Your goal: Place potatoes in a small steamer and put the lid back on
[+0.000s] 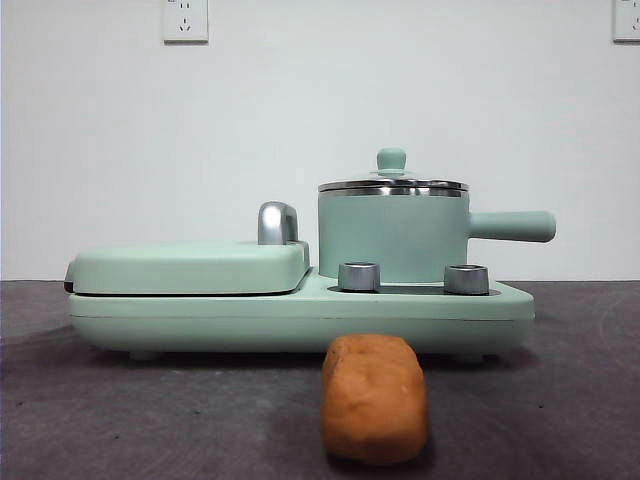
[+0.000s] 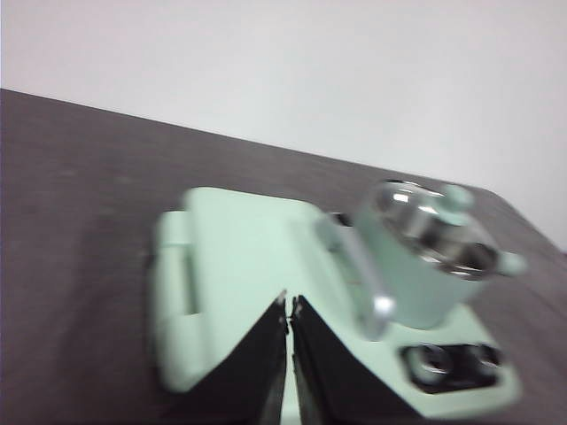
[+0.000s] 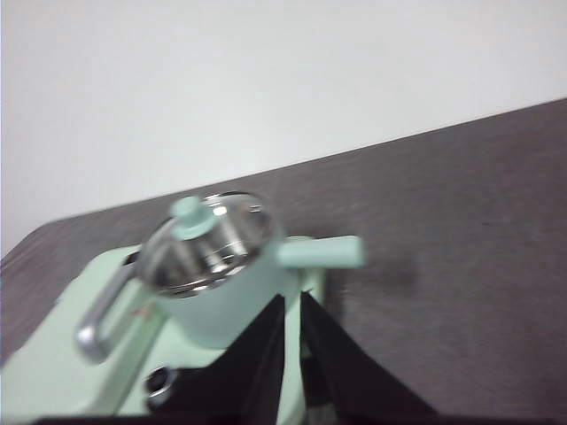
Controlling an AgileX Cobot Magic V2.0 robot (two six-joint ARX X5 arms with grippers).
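The potato [image 1: 375, 400], an orange-brown loaf-like lump, lies on the dark table in front of the appliance. The small steamer [image 1: 392, 238] is a mint-green pot with a straight side handle [image 1: 512, 226]. It stands on the right half of the appliance base. The glass lid [image 1: 392, 185] with its mint knob [image 1: 391, 159] sits on the pot. My left gripper [image 2: 289, 305] is shut and empty short of the griddle, with the steamer [image 2: 434, 266] off to one side. My right gripper [image 3: 292, 305] is shut and empty short of the steamer [image 3: 221, 292] and its lid [image 3: 208, 239]. Neither arm shows in the front view.
The flat mint-green griddle [image 1: 190, 268] with a chrome handle [image 1: 277, 222] fills the left half of the appliance base [image 1: 300, 315]. Two steel knobs [image 1: 359, 276] sit at the pot's foot. A white wall stands behind the table.
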